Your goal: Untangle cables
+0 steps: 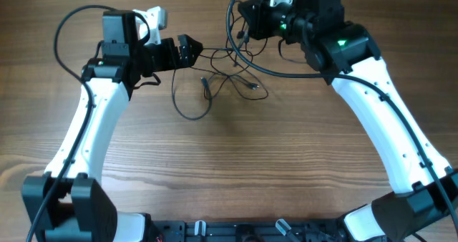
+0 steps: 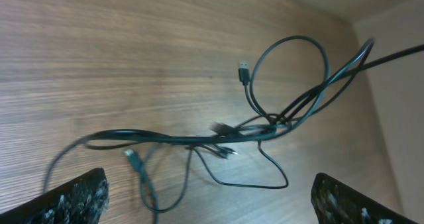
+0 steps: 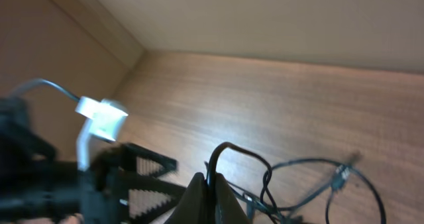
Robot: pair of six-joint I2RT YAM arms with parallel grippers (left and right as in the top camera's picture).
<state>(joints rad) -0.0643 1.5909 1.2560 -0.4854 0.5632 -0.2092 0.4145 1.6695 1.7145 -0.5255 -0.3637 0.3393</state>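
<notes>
Thin black cables (image 1: 230, 69) lie in a loose tangle on the brown wood-grain table (image 1: 286, 149), towards its far edge, between the two arms.

Right gripper (image 3: 207, 187): jaws closed on an upstanding loop of cable (image 3: 228, 150), with the rest trailing down to the table.

Left gripper (image 1: 189, 50): jaws wide apart, nothing between them, just beside the near end of the tangle and pointing at it.

The left wrist view shows several strands crossing at one tight knot (image 2: 271, 121). A free end with a small silver-tipped plug (image 2: 243, 71) lies apart from it.

Assessment: the step in hand appears to be taking a second hold so that the strands can be drawn apart. The left gripper should close on a single strand short of the knot, not on the bundle. The pull should be slow and away from the right arm, since a hard pull risks tightening the crossing. The plug end is likely to snag if dragged through a loop.
</notes>
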